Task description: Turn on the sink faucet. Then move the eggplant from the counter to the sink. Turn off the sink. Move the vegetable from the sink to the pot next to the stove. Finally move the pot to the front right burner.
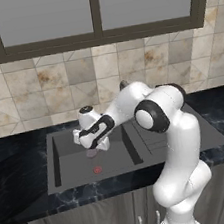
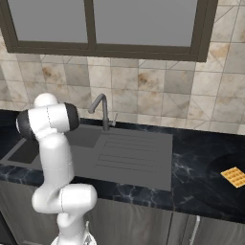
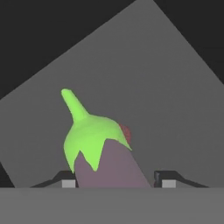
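Tool (image 3: 114,183) clamps the eggplant (image 3: 103,151), probably just above the sink (image 1: 70,162) floor near the red drain mark (image 1: 97,169). Keep it gripped, lift it out of the sink, carry it to the pot.

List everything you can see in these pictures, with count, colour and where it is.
eggplant: one, purple with green stem, between the gripper's fingers above the sink floor
sink: one, dark grey, set in the counter
sink faucet: one, dark grey, behind the sink
counter: one, black marble
yellow waffle-like item: one, right end of the counter
window: one, dark frame, above the tiles
gripper: one, dark tips either side of the eggplant
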Controlling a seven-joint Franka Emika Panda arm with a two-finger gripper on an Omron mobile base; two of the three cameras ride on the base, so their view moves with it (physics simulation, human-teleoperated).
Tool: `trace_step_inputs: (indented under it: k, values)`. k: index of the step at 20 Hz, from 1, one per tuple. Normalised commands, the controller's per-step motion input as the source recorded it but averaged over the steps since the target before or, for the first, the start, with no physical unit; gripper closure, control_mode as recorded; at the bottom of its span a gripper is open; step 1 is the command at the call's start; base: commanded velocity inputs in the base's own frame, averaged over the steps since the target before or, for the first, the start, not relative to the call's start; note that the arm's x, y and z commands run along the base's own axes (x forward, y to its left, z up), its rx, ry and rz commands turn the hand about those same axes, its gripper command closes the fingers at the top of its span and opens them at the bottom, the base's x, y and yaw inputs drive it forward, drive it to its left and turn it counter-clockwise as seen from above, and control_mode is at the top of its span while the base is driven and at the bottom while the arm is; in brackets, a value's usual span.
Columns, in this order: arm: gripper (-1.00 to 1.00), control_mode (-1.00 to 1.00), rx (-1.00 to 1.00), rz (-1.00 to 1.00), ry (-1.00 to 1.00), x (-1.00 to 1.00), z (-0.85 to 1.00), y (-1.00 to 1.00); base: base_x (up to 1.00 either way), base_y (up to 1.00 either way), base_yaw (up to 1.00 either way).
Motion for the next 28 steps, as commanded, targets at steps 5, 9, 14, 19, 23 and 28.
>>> trace_step_inputs:
  k: [5,9,14,19,23,28]
  values:
    - [1.00,-1.00,-0.05,0.12,-0.09,-0.46,0.62,-0.19,0.00,0.00,0.00]
    - [1.00,-1.00,-0.10,0.15,-0.02,-0.46,0.62,-0.21,0.00,0.00,0.00]
    - [1.00,-1.00,-0.09,0.17,0.01,-0.40,0.70,-0.20,0.00,0.00,0.00]
    - [1.00,-1.00,-0.09,0.19,0.04,-0.43,0.63,-0.12,0.00,0.00,0.00]
    - [1.00,-1.00,-0.02,0.20,0.00,-0.51,0.17,-0.22,0.00,0.00,0.00]
    - [1.00,-1.00,0.00,0.14,0.05,-0.42,0.03,-0.40,0.00,0.00,0.00]
